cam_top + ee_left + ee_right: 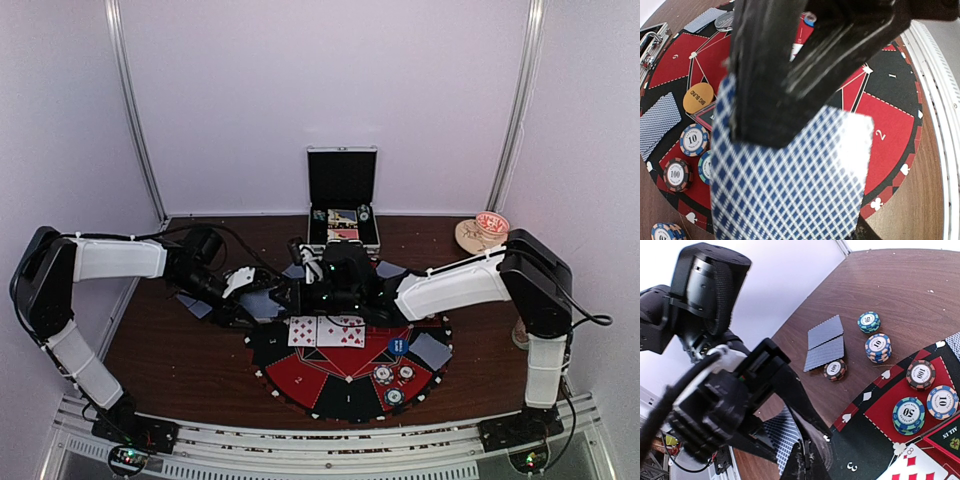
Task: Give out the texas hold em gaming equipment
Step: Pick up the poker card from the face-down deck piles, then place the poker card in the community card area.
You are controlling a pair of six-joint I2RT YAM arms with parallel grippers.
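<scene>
The deck of blue diamond-backed playing cards (790, 185), held in the left fingers (765, 85), is best released only once the closed right fingers (809, 460) are confirmed gripping its edge, which cannot be told.

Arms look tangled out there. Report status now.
Left gripper part open, holding card deck. Right gripper shut beside it, grip unclear. Arms crowd together at mat's left edge.

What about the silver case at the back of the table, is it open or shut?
Open. The silver case has its lid standing upright behind the base, dark lining facing the camera.
</scene>
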